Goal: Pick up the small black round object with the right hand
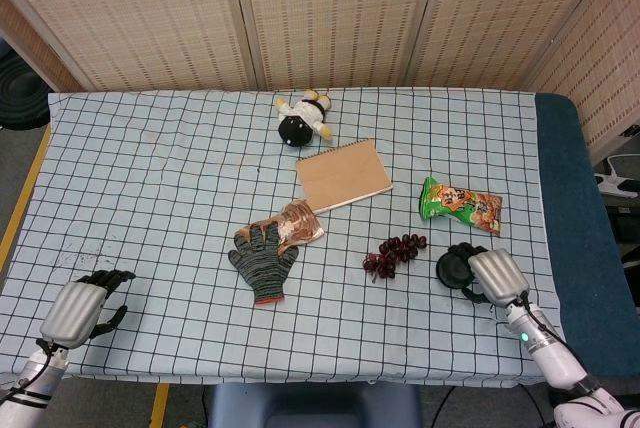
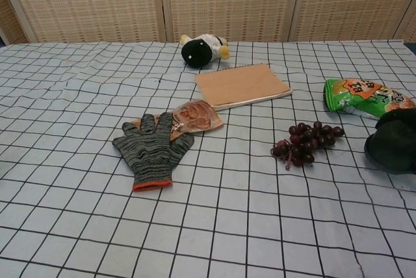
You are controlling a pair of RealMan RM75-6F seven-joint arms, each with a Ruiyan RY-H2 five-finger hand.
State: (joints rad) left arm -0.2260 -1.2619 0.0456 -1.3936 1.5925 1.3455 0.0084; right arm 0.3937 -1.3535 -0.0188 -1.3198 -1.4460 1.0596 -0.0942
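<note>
The small black round object [image 1: 453, 266] is at the right of the table, just right of the grapes and below the green snack bag. My right hand [image 1: 497, 274] is against its right side and its dark fingers wrap around it. In the chest view the object [image 2: 392, 146] shows as a dark mass at the right edge, low over the cloth; the hand's fingers there blend with it. My left hand [image 1: 76, 306] rests at the table's front left corner, fingers loosely apart and holding nothing.
A bunch of dark grapes [image 1: 394, 253] lies close left of the object, and a green snack bag [image 1: 459, 204] behind it. A grey knit glove [image 1: 263, 261], a brown snack packet [image 1: 297, 222], a kraft notebook [image 1: 343, 175] and a plush toy [image 1: 301, 119] lie further left and back.
</note>
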